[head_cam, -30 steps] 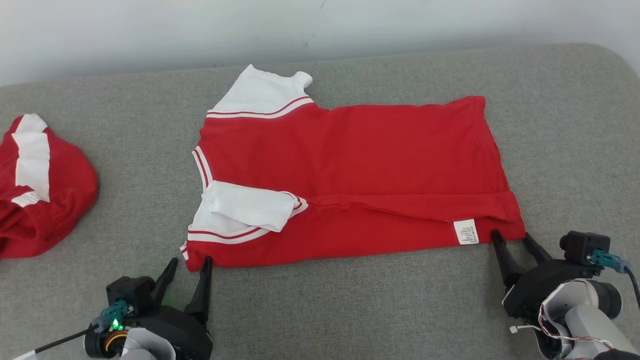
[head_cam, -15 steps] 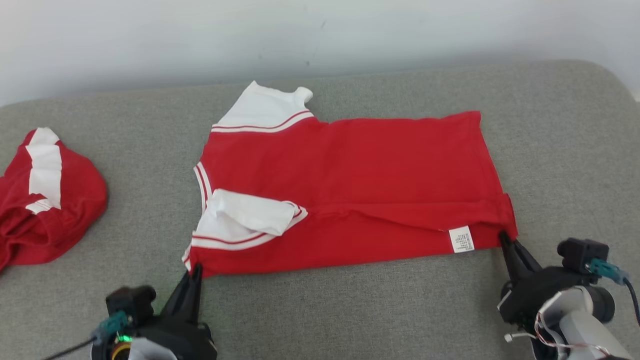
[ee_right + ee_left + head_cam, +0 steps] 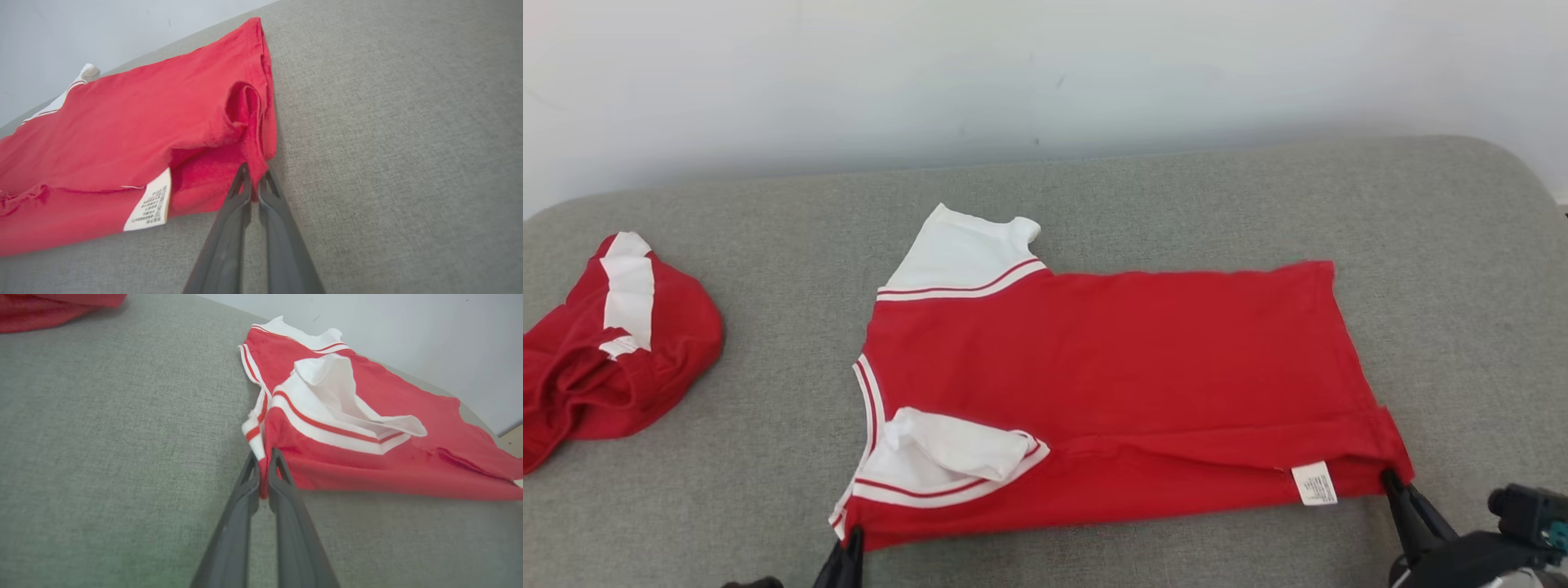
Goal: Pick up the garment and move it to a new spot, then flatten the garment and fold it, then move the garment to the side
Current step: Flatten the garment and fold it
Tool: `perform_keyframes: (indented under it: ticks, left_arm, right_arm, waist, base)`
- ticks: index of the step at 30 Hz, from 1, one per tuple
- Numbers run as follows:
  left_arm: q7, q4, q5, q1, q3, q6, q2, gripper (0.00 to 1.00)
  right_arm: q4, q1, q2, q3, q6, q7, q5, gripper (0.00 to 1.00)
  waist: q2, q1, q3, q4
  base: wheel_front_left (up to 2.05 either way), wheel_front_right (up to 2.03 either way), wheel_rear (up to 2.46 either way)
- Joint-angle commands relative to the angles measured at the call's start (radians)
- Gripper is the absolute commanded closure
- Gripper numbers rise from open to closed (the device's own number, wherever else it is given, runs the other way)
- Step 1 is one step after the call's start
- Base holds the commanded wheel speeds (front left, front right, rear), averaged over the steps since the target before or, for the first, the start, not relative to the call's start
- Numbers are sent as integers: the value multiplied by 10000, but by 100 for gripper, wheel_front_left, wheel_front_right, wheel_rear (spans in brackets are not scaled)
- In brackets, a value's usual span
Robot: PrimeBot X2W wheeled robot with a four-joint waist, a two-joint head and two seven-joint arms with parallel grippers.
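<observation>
**Operator:** Read me the stock, biggest first.

**Spotter:** Item one: wall [image 3: 1045,73], pale, plain, running behind everything you see. Item two: grey padded surface [image 3: 1176,204], woven cover, spanning the width of your head view and carrying all the cloth.

**Operator:** And the garment?

**Spotter:** Item three: garment [image 3: 1127,367], a red shirt with white sleeves and red-striped trim. It lies flat across the middle of the padded surface, neck end to your left and hem to your right. The far sleeve [image 3: 964,253] is spread towards the wall. The near sleeve [image 3: 947,445] is folded over onto the red body. A lengthwise fold runs along the near edge. Item four: second red piece [image 3: 613,351], with a white band, in a crumpled heap at your far left, well apart from the garment.

**Operator:** My grippers?

**Spotter:** Item five: your right gripper [image 3: 1388,478], at the lower right of the head view. Its fingers are together, clamped on the garment's near hem corner, and its wrist view shows red cloth pinched between the tips. Item six: your left gripper [image 3: 852,535], at the bottom edge of the head view. Its fingers are together, clamped on the near corner at the neck end, right by the striped white trim.

**Operator:** Anything smaller?

**Spotter:** Item seven: care label [image 3: 1315,483], white, print too fine to read. It sits on the near edge just beside your right gripper's fingers.
</observation>
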Motion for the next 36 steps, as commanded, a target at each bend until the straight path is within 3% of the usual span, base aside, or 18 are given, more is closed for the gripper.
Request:
perform_keyframes:
  ticks: [1, 3, 4, 5, 7, 14, 19, 27, 36]
  left_arm:
    - [47, -135, -90, 201, 10, 79, -19, 100]
    - [159, -302, -97, 373, -59, 157, 0, 100]
    - [156, -365, -50, 404, -93, 149, 18, 76]
    - [151, -391, -38, 420, -108, 163, 16, 2]
    - [114, -354, 59, 419, -112, 225, 67, 0]
    - [-81, -728, 593, 303, 274, 410, 194, 0]
    - [-123, -1540, 1326, 188, 1068, 587, 175, 0]
    - [-110, -2527, 2640, 438, 2528, 579, -201, 0]
    - [-112, -2805, 3863, 1089, 3365, 607, -738, 0]
  right_arm:
    - [-179, 235, 100, -172, -24, 85, -65, 100]
    - [-503, 535, 276, -459, -24, 319, -190, 100]
    - [-642, 646, 381, -575, -24, 453, -270, 100]
    - [-773, 731, 475, -667, -24, 565, -354, 55]
    - [-1042, 823, 650, -871, -24, 700, -535, 0]
    - [-2007, 768, 1105, -1445, -24, 412, -1283, 0]
    - [-2564, 547, 1439, -1498, -24, -165, -1656, 0]
    - [-2938, 381, 1770, -974, -24, -1406, -2462, 0]
    - [-2799, 694, 1979, -757, -24, -2212, -2961, 0]
  waist:
    - [0, 1, 20, 60]
    - [0, 1, 46, 96]
    - [0, 1, 57, 110]
    - [0, 1, 62, 129]
    - [0, 1, 45, 153]
    - [0, 1, -170, 195]
    - [0, 1, -375, 250]
    - [0, 1, -663, 327]
    - [0, 1, -719, 411]
  base:
    - [0, 0, 0]
    - [0, 0, 0]
    - [0, 0, 0]
    - [0, 0, 0]
    - [0, 0, 0]
    - [0, 0, 0]
    - [0, 0, 0]
    - [0, 0, 0]
    - [0, 0, 0]
